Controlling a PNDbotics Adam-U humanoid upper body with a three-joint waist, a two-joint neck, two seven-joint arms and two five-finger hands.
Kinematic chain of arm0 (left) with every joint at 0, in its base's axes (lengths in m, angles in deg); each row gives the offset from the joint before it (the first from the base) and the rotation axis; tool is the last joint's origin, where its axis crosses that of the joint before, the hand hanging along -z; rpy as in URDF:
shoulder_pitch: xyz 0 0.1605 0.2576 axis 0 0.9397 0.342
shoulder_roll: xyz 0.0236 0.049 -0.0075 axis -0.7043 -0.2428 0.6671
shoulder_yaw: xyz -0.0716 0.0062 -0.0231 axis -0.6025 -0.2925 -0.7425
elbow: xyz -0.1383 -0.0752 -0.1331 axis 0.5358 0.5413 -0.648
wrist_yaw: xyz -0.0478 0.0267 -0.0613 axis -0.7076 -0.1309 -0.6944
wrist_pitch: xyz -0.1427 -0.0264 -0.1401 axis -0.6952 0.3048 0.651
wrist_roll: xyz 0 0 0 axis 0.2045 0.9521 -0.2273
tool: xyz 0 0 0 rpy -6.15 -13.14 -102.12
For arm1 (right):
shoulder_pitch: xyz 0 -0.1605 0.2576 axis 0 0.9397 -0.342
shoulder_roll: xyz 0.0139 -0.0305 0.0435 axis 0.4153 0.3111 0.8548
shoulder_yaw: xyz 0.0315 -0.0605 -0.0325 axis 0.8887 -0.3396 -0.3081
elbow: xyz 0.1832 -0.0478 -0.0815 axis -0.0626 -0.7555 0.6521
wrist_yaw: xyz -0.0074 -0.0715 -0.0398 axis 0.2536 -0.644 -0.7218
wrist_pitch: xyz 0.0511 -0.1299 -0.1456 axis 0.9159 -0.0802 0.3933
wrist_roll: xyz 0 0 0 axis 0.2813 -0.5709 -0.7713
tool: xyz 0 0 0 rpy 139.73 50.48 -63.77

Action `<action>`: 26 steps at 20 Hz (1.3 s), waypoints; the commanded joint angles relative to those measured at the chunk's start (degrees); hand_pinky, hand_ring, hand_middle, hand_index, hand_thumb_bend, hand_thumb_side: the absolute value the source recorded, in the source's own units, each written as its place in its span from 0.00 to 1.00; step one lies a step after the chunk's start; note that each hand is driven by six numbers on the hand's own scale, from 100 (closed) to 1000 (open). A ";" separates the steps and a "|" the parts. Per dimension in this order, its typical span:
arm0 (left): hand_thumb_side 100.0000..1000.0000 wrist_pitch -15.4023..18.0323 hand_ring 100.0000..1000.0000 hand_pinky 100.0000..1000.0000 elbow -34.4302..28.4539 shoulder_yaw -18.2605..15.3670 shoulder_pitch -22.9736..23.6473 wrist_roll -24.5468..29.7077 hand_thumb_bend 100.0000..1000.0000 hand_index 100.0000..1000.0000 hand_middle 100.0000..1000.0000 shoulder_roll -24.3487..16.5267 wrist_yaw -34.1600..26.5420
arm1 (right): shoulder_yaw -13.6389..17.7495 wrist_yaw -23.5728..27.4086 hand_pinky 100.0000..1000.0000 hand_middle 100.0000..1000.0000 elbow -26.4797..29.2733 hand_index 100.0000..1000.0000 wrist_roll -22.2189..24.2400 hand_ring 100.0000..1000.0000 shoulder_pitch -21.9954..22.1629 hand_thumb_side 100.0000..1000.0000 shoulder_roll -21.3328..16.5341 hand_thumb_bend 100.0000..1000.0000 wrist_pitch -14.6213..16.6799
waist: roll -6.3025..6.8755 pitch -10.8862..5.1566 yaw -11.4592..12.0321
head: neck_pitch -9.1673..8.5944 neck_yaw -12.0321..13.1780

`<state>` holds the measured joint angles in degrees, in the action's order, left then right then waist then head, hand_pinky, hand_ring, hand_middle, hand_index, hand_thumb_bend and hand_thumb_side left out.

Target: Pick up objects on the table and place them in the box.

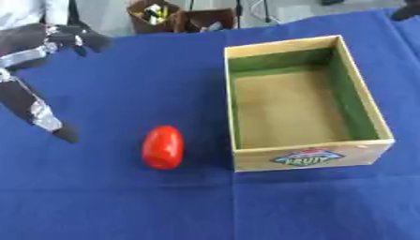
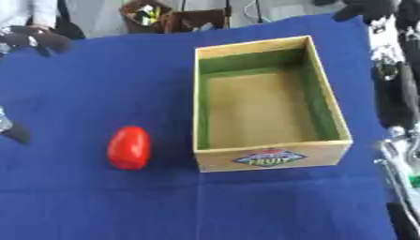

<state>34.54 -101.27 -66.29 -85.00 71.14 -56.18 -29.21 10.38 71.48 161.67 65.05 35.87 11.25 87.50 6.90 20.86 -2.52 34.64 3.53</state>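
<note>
A red oblong fruit (image 1: 162, 147) lies on the blue cloth, just left of the box's front corner. The wooden box (image 1: 311, 157) has green inner walls, a tan floor and a FRUIT label on its front; nothing lies inside it. At the left edge my left hand (image 1: 37, 51) hovers open with its fingers spread wide, one dark fingertip (image 1: 65, 134) pointing down about a hand's width left of the fruit, apart from it. Along the right edge my right hand (image 2: 386, 44) stands with straight fingers pointing up, beside the box and holding nothing.
A brown container (image 1: 156, 16) with small things in it stands past the table's far edge. The blue cloth (image 1: 123, 93) covers the whole table, with open room left of and in front of the box.
</note>
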 commanded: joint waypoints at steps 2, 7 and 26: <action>0.57 13.87 0.84 0.75 0.28 1.28 -1.73 15.54 1.00 1.00 0.87 -0.29 0.60 | 0.04 0.43 0.99 0.49 1.13 0.66 -0.01 0.93 -0.54 0.77 -0.97 0.00 0.07 | -0.19 -1.39 -0.20 | -0.48 0.36; 0.58 13.64 0.85 0.75 0.77 2.32 -2.56 16.60 1.00 1.00 0.88 0.54 1.15 | 0.04 0.52 0.99 0.49 1.13 0.66 -0.12 0.93 -0.53 0.77 -0.99 0.00 -0.01 | -0.11 -1.31 -0.32 | -0.38 0.45; 0.59 9.50 0.79 0.70 1.45 4.33 -5.32 16.30 1.00 1.00 0.79 6.32 4.17 | 0.10 0.83 0.99 0.49 1.13 0.66 -0.41 0.93 -0.37 0.76 -0.60 0.00 -0.03 | -0.34 -1.41 -0.28 | -1.17 1.38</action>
<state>31.32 -99.54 -61.70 -89.20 74.36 -49.00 -25.23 10.18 71.83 161.67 64.88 36.00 11.27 87.42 6.92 20.86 -2.82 34.12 4.64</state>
